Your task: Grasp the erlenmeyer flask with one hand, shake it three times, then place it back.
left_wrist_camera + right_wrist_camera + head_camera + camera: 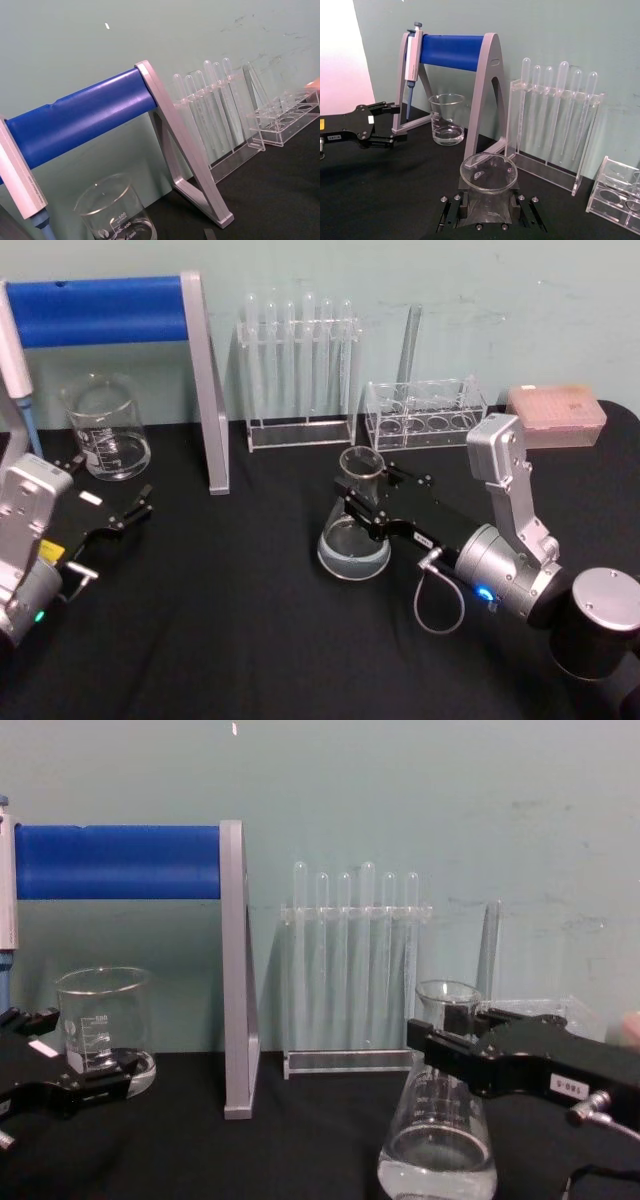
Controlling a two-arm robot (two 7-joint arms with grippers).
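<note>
The erlenmeyer flask (353, 545) is clear glass with a little liquid and is held upright above the black table, right of centre. My right gripper (365, 490) reaches in from the right and is shut on its neck, one black finger on each side. The right wrist view looks down onto the flask's rim (487, 172), which sits between the pads of the right gripper (487, 202). From the chest, the flask (437, 1150) hangs clear of the table with the right gripper (440, 1032) across the neck. My left gripper (108, 490) waits open at the left, near the beaker.
A glass beaker (105, 430) stands at the back left under a blue-barred pipette stand (105, 310) holding a pipette (411, 55). Behind the flask are a test tube rack (298, 370), a low clear rack (425, 410) and a pink tip box (555, 415).
</note>
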